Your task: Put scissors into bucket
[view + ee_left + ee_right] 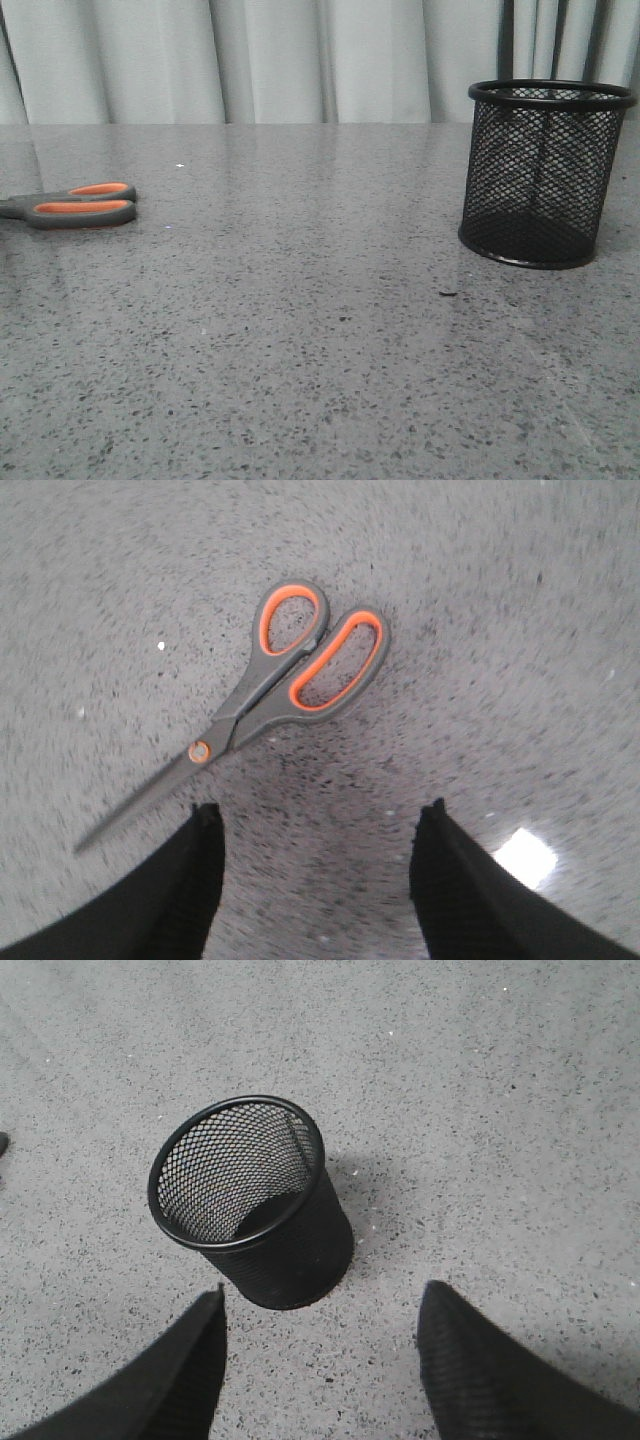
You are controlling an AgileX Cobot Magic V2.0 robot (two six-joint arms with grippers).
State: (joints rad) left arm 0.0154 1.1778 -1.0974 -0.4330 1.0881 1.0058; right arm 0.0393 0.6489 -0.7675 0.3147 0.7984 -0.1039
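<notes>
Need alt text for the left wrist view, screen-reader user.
Closed scissors with grey, orange-lined handles lie flat on a speckled grey table, untouched. The open left gripper hovers above, its two dark fingers apart, with the blade tip near one of them.

There was one pair of scissors (82,205) with two orange-lined handle loops, and one black mesh bucket (543,172). Both sat on a single grey speckled table (320,350). Two grippers were in view, the left gripper (315,880) and the right gripper (320,1360), each with two dark fingers.
</notes>
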